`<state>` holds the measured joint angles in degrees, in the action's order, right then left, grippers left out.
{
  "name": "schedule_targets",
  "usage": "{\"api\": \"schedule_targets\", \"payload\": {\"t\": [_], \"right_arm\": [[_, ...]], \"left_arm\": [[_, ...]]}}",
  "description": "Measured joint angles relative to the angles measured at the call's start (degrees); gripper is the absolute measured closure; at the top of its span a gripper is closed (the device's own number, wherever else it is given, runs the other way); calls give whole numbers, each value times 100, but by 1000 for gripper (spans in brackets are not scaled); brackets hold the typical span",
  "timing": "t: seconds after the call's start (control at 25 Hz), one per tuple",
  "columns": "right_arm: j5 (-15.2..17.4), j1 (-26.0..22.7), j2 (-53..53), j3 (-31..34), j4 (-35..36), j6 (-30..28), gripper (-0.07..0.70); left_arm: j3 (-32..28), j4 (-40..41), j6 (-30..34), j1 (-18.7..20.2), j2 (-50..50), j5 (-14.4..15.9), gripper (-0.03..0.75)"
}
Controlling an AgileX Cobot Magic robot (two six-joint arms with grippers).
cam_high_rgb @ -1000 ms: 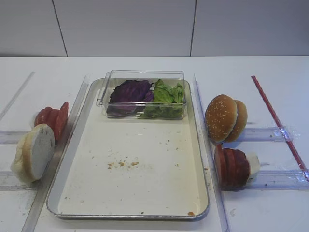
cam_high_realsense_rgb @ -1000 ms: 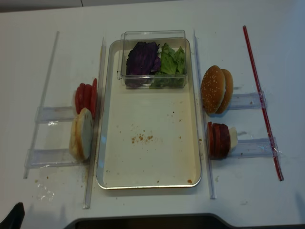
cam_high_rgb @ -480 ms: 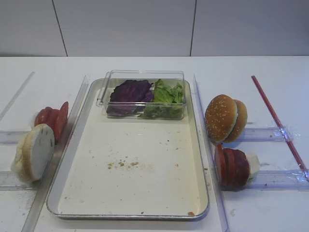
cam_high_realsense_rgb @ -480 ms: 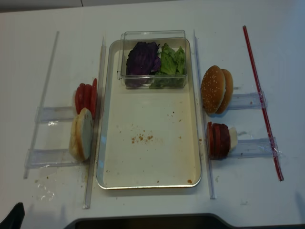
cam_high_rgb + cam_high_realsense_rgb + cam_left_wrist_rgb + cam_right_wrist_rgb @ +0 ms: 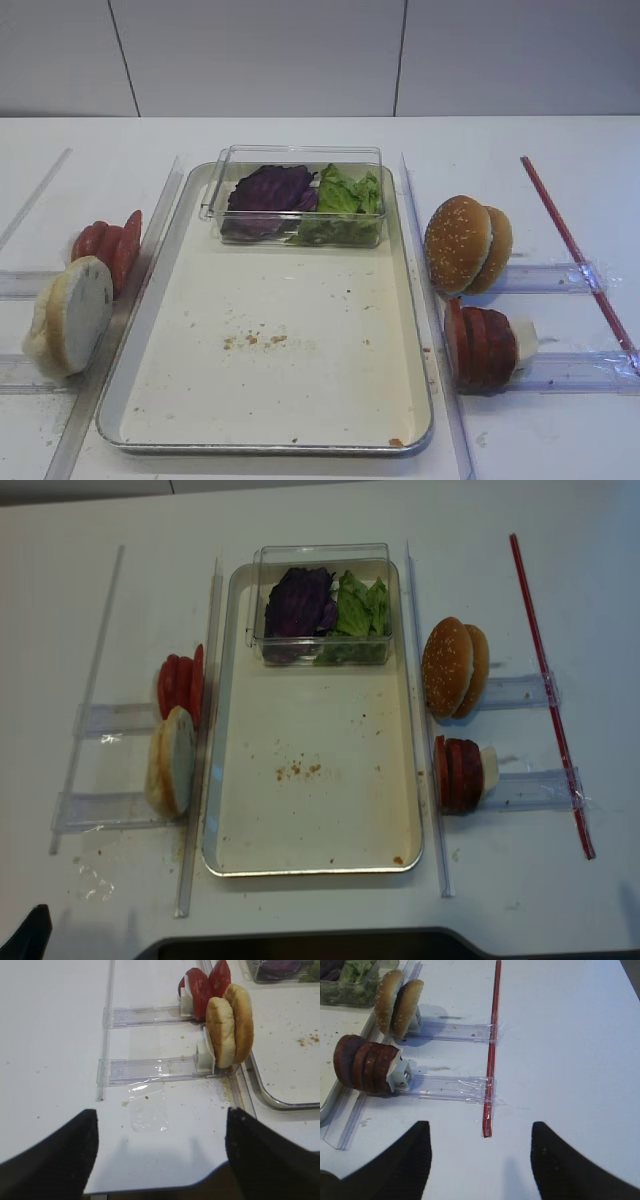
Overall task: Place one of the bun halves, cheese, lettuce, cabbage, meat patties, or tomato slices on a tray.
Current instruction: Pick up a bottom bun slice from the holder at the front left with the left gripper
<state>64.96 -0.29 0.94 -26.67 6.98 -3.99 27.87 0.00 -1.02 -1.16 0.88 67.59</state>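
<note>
The round, flat, pale bun half (image 5: 220,1031) stands on edge at the large cream tray's (image 5: 300,400) left rim, light, soft, crushable, best pinched across its tan crust; left gripper (image 5: 160,1155) and right gripper (image 5: 479,1157) both spread, empty.

I see bright, even overhead light; the white table (image 5: 300,135) nearly washes out. Soft shadows lie under my wrist views' blurred dark fingers (image 5: 50,1155); the overhead view is hazier.

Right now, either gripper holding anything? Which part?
Nothing is held. The left gripper and right gripper both hang open over bare white table; the pale, flat bun halves stand untouched in their clear rack.
</note>
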Motion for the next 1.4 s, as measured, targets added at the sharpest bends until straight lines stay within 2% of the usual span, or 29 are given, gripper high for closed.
{"api": "schedule_targets", "payload": {"t": [0.68,1.04,1.4], "right_arm": [[0,0,0,0,0,0,177],[0,0,0,0,0,0,177],[10,0,0,0,0,0,177]], "left_arm": [[40,-38,0,0,0,0,226],[582,-291,0,0,-63,62,226],[1269,-499,102,0,-1193,411,226]]}}
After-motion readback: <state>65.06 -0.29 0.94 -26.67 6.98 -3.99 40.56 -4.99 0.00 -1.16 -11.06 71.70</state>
